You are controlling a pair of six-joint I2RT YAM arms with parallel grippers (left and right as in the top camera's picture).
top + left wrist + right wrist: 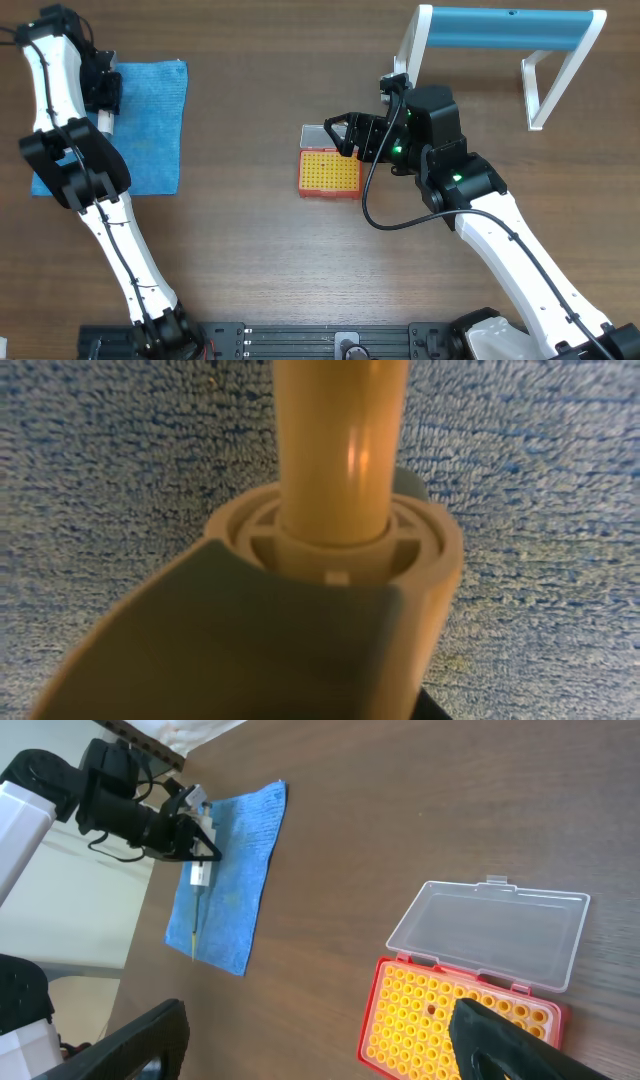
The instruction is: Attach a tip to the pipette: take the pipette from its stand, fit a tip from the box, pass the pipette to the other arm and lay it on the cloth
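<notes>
Left hand (pixel 195 840) grips pipette (pixel 199 876) over cloth (pixel 245 850); right hand (pixel 343 135) open beside tip box (pixel 420 1020).

Bright, even light, seemingly from overhead, casts soft shadows; a glare streak marks the pipette (pixel 350 460).

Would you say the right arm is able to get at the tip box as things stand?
Probably yes. The right end effector is open close by the tip box, whose lid is folded back, and nothing lies between them; the left end effector, with the pipette, is away over the cloth.
</notes>
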